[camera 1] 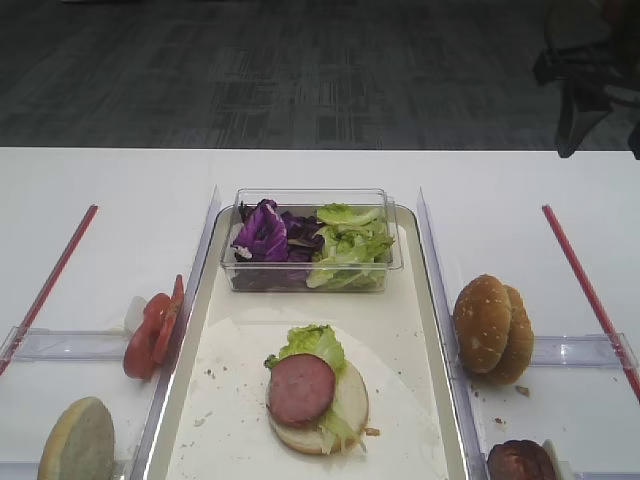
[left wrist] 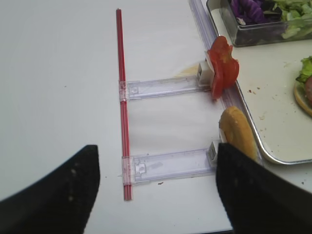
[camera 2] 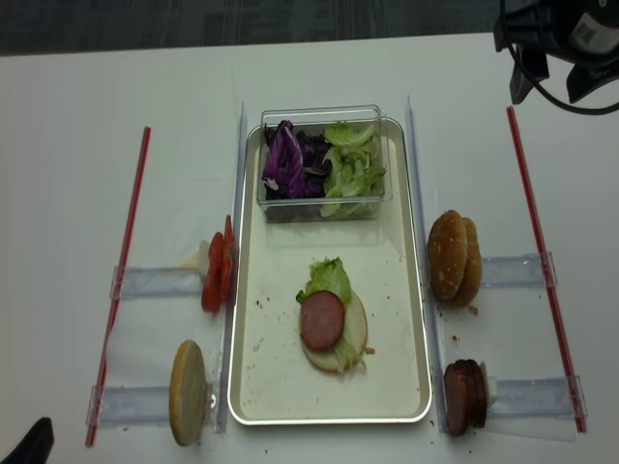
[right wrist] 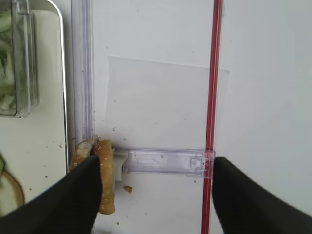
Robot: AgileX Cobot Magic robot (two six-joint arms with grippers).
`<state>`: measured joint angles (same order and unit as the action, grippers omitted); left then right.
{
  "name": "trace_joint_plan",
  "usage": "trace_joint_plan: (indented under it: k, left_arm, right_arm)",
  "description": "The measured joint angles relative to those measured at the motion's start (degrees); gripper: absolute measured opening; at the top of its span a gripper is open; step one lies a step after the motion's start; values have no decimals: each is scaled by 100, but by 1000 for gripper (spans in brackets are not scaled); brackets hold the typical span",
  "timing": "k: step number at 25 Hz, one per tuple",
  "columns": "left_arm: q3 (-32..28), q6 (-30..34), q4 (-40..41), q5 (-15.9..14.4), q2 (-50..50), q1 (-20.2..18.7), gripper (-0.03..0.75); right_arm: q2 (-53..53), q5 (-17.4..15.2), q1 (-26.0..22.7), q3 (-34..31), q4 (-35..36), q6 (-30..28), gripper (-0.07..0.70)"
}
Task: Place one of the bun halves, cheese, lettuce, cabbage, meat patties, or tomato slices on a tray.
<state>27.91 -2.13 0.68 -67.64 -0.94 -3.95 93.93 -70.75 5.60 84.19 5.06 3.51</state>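
**Both grippers spread wide over the racks; a half-built burger sits on the tray**

Jaws of the right gripper (right wrist: pixel 153 195) stand wide apart and grasp nothing, hanging above the right-hand clear rack (right wrist: pixel 161 162); the left gripper (left wrist: pixel 158 187) is likewise spread and empty above the left racks.

A white table (camera 2: pixel 68 145) carries everything, and beyond its far edge lies dark grey carpet (camera 1: pixel 250 70). Two red strips (camera 2: pixel 131 222) run near to far, one at each outer side.

One silver tray (camera 2: pixel 411 319) lies in the middle. On it, near the centre, one pale bun half (camera 2: pixel 353 333) holds green lettuce (camera 2: pixel 329 278) and one meat patty (camera 2: pixel 321 321). At the tray's far end stands one clear tub (camera 2: pixel 319 114), with purple cabbage (camera 2: pixel 285 155) on its left side and more lettuce on its right.

Left of the tray, tomato slices (camera 2: pixel 217 275) stand on edge, too close together to count, and nearer, one pale bun half (camera 2: pixel 188 391) stands upright. Right of the tray, two sesame bun halves (camera 2: pixel 455 256) lean together; nearer, at least two meat patties (camera 2: pixel 462 396) stand on edge.
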Motion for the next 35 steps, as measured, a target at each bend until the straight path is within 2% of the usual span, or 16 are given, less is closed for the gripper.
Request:
trace_joint_plan:
  k: [4, 8, 17, 28, 35]
  left_arm:
    - [0, 0, 0, 0, 0, 0, 501]
    - [0, 0, 0, 0, 0, 0, 501]
    - [0, 0, 0, 0, 0, 0, 501]
    - [0, 0, 0, 0, 0, 0, 501]
    - [0, 0, 0, 0, 0, 0, 501]
  right_arm:
    - [-302, 11, 0, -422, -11, 0, 481]
    - [-812, 11, 0, -1123, -47, 0, 477]
    - [-2445, -7, -3, -2385, -60, -5, 458]
    - [-4425, -48, -3, -3566, 17, 27, 458]
    - [-5634, -100, -3, -4079, -79, -47, 454]
